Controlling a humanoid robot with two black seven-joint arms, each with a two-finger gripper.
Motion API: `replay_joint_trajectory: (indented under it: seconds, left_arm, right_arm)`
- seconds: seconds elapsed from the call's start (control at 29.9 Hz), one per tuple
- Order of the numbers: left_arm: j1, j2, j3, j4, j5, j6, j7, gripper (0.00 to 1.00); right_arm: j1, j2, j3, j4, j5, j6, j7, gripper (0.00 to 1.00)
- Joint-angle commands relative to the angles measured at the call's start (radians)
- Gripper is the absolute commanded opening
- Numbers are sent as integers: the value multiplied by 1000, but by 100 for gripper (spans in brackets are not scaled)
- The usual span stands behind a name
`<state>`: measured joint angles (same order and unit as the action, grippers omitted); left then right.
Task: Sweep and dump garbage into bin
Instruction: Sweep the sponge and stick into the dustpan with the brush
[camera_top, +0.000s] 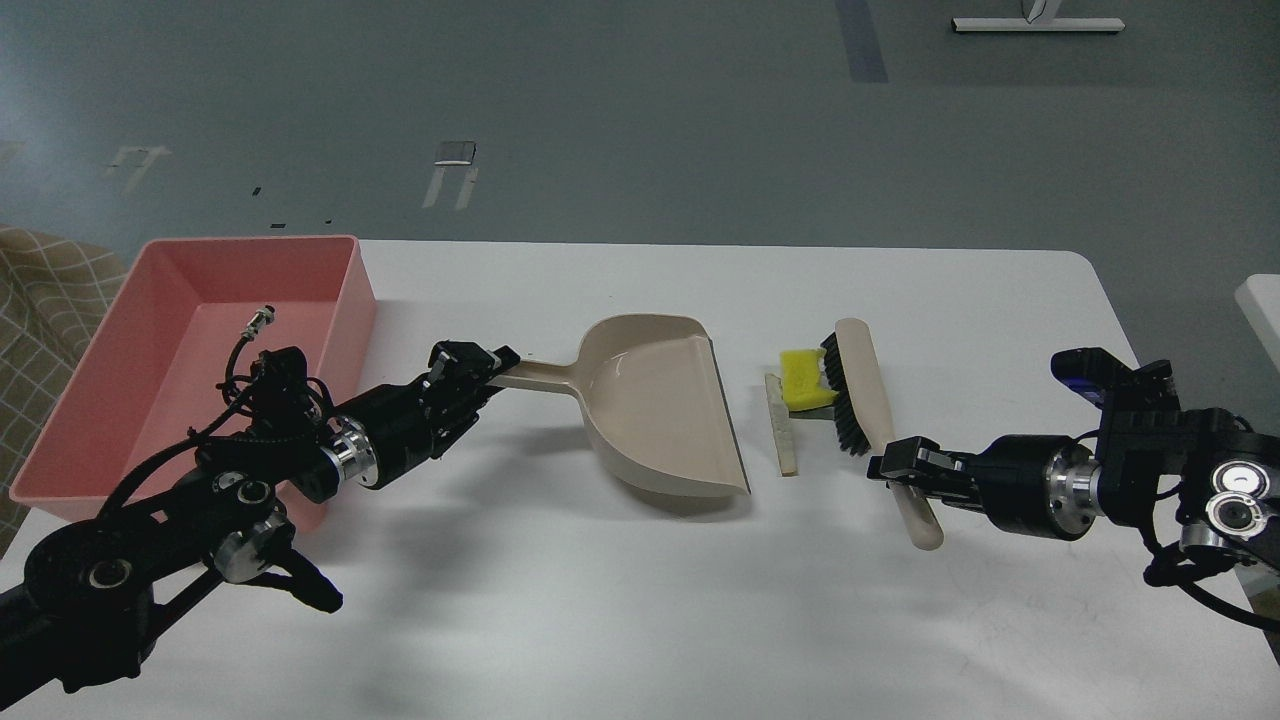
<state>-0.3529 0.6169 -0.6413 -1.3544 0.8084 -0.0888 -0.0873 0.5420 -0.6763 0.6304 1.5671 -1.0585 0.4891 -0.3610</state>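
The pink bin (70, 400) stands at the table's left edge. My left gripper (492, 362) is shut on the handle of the beige dustpan (655, 400), whose open lip faces right and rests on the table. My right gripper (897, 468) is shut on the handle of the beige brush (868, 385). The brush's black bristles press against the yellow sponge piece (800, 368), which is pushed up against the top of the pale wedge strip (785, 440). The strip lies just right of the dustpan's lip.
The white table (640, 600) has rounded corners, with its right edge close behind my right arm. A grey floor lies beyond the far edge. A checked cloth (40, 290) shows at the far left.
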Motion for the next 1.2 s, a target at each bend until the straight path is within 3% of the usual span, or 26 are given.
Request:
replay_joint_trajectory:
  seconds: [0.0, 0.37, 0.53, 0.7, 0.9, 1.17]
  left_arm:
    - [-1, 1, -1, 0, -2, 0, 0, 0]
    - [-1, 0, -6, 0, -5, 0, -5, 0]
    - [-3, 4, -14, 0, -5, 0, -6, 0]
    - [-6, 1, -29, 0, -5, 0, -6, 0]
    - [-6, -2, -31, 0, -6, -2, -6, 0]
    - [-6, -20, -54, -2, -14, 0, -8, 0]
  right_arm:
    - [18, 75, -3, -7, 0, 0, -35, 0]
    - [68, 372, -3, -93, 0, 0, -124, 0]
    - [130, 428, 20, -87, 6, 0, -125, 0]
    - [150, 385, 38, -64, 63, 0, -125, 0]
    - [128, 241, 92, 13, 95, 0, -124, 0]
    - [122, 72, 143, -7, 141, 0, -124, 0]
